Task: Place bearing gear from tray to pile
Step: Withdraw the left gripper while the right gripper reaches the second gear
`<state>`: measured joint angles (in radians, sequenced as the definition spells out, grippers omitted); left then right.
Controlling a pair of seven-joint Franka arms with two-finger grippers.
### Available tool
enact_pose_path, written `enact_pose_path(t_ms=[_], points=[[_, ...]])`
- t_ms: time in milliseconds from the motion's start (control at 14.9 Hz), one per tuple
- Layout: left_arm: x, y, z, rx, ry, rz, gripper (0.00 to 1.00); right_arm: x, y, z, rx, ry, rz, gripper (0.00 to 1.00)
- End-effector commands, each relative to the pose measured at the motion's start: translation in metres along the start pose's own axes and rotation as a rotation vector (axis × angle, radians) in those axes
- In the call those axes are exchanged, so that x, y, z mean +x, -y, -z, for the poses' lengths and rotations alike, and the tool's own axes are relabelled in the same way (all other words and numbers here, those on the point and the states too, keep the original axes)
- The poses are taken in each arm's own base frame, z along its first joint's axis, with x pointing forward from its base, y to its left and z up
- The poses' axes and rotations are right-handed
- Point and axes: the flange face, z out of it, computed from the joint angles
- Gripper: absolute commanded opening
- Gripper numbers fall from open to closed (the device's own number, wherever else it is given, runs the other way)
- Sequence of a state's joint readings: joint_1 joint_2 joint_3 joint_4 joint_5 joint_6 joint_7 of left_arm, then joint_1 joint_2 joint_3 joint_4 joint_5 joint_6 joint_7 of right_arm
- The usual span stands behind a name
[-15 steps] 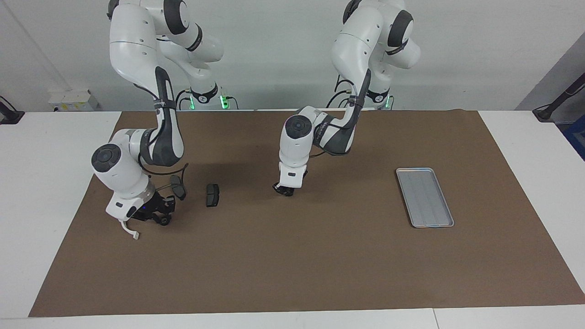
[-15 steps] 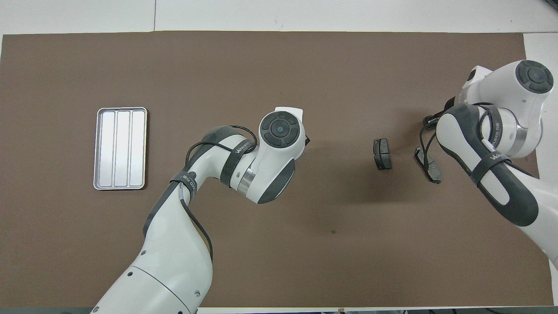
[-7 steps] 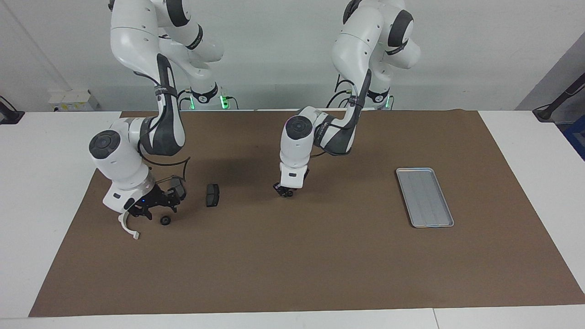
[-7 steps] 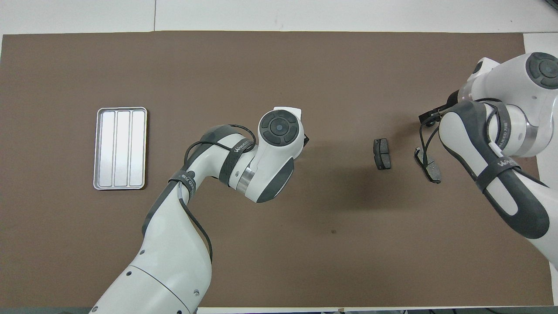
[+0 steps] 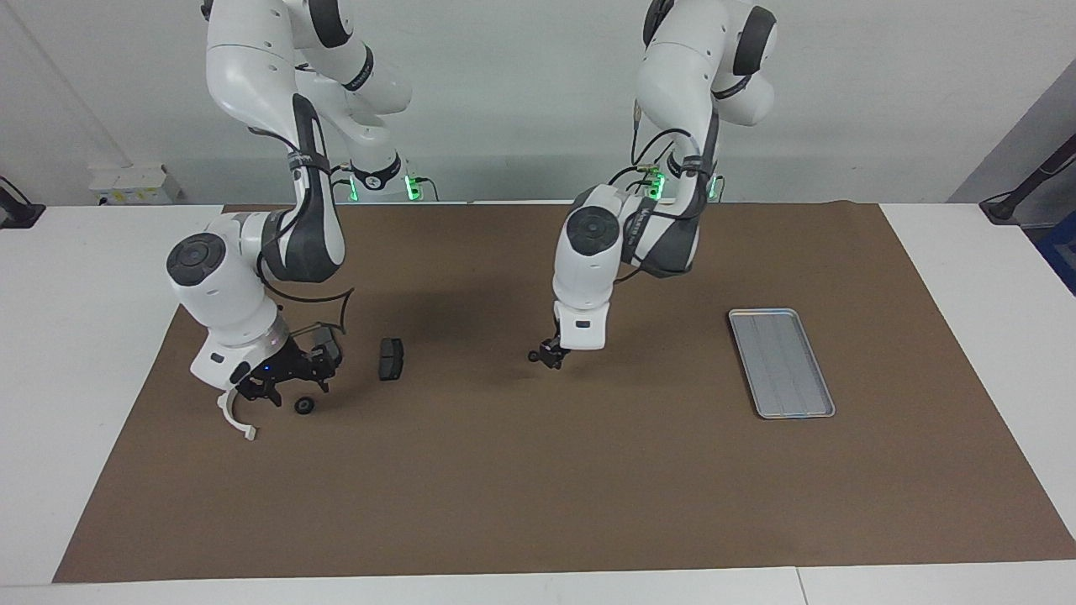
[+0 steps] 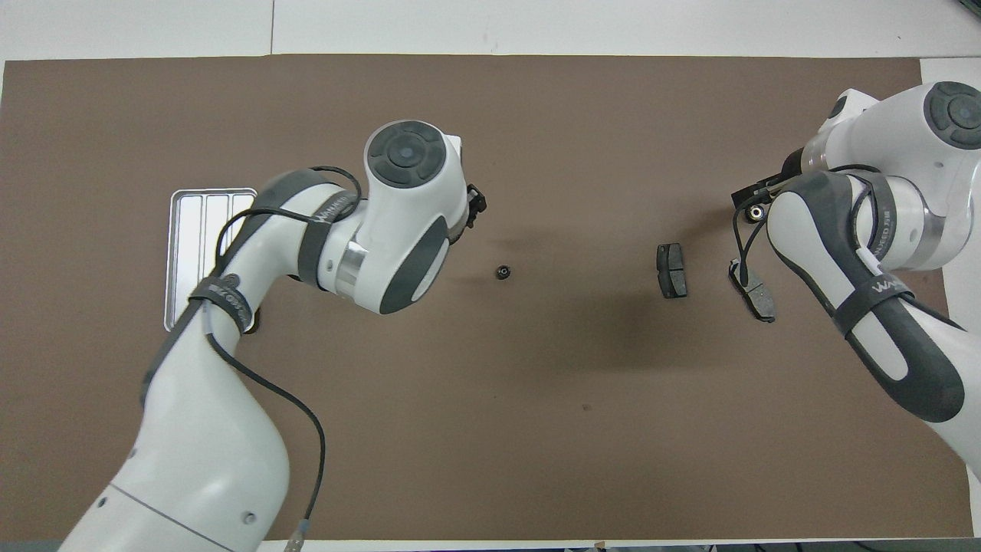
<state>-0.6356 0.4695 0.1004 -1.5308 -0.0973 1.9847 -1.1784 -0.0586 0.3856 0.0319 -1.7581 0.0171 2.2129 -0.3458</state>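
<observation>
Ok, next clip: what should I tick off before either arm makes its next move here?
1. Tray empty of parts: ok, nothing lies in it in the facing view.
2. A bearing at the pile: ok, a small black bearing lies on the mat beside the white bracket, near the brake pad.
3. Right gripper over that bearing: ok, the bearing lies beneath its open fingers.
4. No stray parts: not ok, a second small black part lies mid-mat, apart from the pile.
5. Left gripper ready over that stray part: not ok, its open fingers are off to one side of it.
</observation>
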Motion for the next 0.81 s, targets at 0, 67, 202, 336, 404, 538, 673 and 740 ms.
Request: enact_pose_path(t_ms=[0,67,202,336,404,538,673,740], points=[[0.059,0.056,0.064,0.008,0.015,-0.037,1.0,0.025,0.037,0.033,0.009,0.02,-0.023,0.83],[0.074,0.076,0.085,0.014,0.025,-0.08,1.0,0.038,0.055,0.046,-0.001,0.029,-0.054,0.83],[0.109,0.117,0.12,0.014,0.039,-0.127,1.0,0.058,0.093,0.058,-0.031,0.035,-0.099,0.83],[0.135,0.154,0.145,0.018,0.057,-0.18,1.0,0.067,0.147,0.057,-0.026,0.06,-0.127,0.83],[0.14,0.167,0.152,0.024,0.068,-0.206,1.0,0.071,0.172,0.058,-0.027,0.064,-0.147,0.83],[0.148,0.19,0.168,0.031,0.084,-0.244,1.0,0.078,0.212,0.052,-0.031,0.077,-0.202,0.83],[0.158,0.221,0.194,0.016,0.081,-0.269,1.0,0.085,0.253,0.044,-0.031,0.08,-0.226,0.83],[0.163,0.236,0.207,0.011,0.074,-0.3,1.0,0.085,0.268,0.036,-0.033,0.09,-0.243,0.83]])
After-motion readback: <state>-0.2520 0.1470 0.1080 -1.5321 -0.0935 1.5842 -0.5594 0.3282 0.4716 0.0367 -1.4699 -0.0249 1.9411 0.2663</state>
